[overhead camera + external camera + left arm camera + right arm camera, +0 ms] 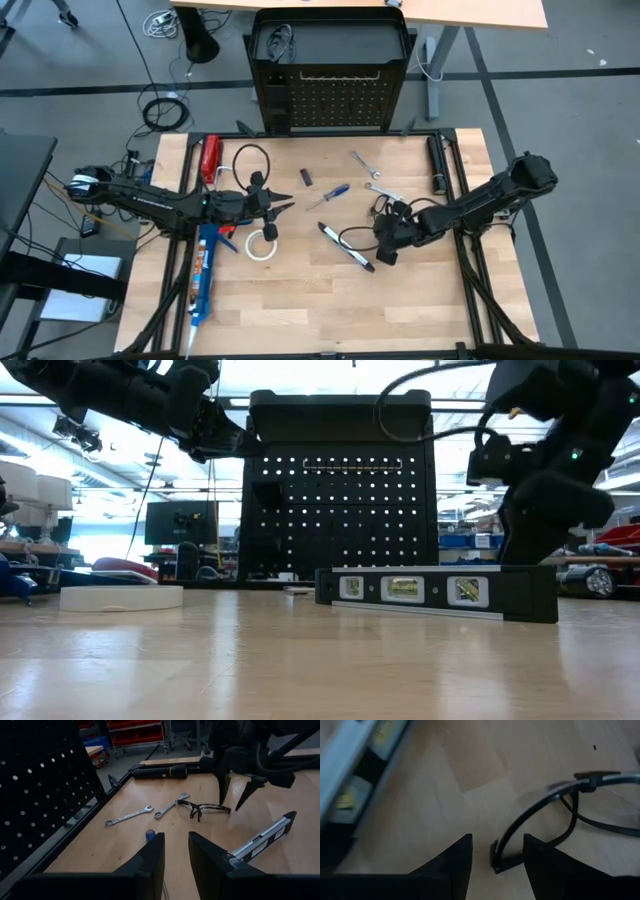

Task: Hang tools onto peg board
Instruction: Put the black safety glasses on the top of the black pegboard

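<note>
Standing upright at the far edge of the worktop (300,300), the peg board (330,98) faces the arms, its wide side running left to right; a thin light bar hangs across its upper rows, otherwise no tools on it. All tools lie flat on the worktop. Two silver wrenches (127,815) sit side by side toward the right-far part, long axes slanting diagonally, nearly in line with each other. Blue-handled screwdriver (328,196) lies mid-worktop, axis diagonal, blue handle toward the peg board side. White tape roll (262,245) lies flat near the left arm. Black-and-white level-type tool (346,247) lies diagonal in front of the right arm; low view shows it as a long bar with vials, lying lengthwise across. One pair of safety glasses (202,808) rests by the wrenches, temples folded out, just under the right hand (385,250). Right hand fingers parted, hovering low over the glasses, one temple arm between the fingertips in the right wrist view, no grip visible. Left hand (285,207) is raised above mid-worktop, pointing toward the right arm, fingers slightly apart, holding nothing. The left arm's cable loops near the left-far corner beside the red-handled tool (210,160). Blue caulking gun (203,275) lies along the left edge, long axis near to far.
</note>
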`<state>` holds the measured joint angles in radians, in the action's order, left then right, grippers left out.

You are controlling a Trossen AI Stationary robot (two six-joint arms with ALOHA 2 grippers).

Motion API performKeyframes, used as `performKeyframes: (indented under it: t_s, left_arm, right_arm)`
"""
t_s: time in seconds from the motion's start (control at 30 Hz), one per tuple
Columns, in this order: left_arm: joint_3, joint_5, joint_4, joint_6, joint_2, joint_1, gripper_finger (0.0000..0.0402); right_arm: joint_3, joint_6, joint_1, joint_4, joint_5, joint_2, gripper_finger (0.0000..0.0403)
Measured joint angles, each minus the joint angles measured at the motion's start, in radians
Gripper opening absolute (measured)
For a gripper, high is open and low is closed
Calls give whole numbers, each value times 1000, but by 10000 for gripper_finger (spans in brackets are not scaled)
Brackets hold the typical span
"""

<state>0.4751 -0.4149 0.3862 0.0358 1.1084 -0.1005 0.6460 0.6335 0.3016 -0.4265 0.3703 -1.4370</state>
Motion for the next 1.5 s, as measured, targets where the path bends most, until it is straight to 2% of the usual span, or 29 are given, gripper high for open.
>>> performKeyframes:
  t_s: [0.37, 0.5, 0.77, 0.93, 1.1, 1.27, 1.5]
  left_arm:
    - [0, 12, -7, 1, 0, 0, 92]
    - [0, 12, -10, 4, 0, 0, 92]
    - [0, 12, -12, 4, 0, 0, 92]
    - [0, 12, -12, 4, 0, 0, 92]
    - [0, 12, -11, 4, 0, 0, 92]
    - [0, 12, -1, -3, 0, 0, 92]
    - [0, 24, 13, -9, 0, 0, 92]
  right_arm:
    - [-38, 31, 8, 71, 7, -62, 168]
    - [-46, 21, 13, 60, 0, -46, 131]
    - [-50, -37, 6, 1, -43, 3, 29]
    - [-50, -64, -10, 2, -51, 41, 26]
    - [-44, -109, -38, -30, -84, 111, 44]
    - [51, -190, -98, -183, -121, 227, 35]
    - [308, -399, -224, -344, -99, 367, 40]
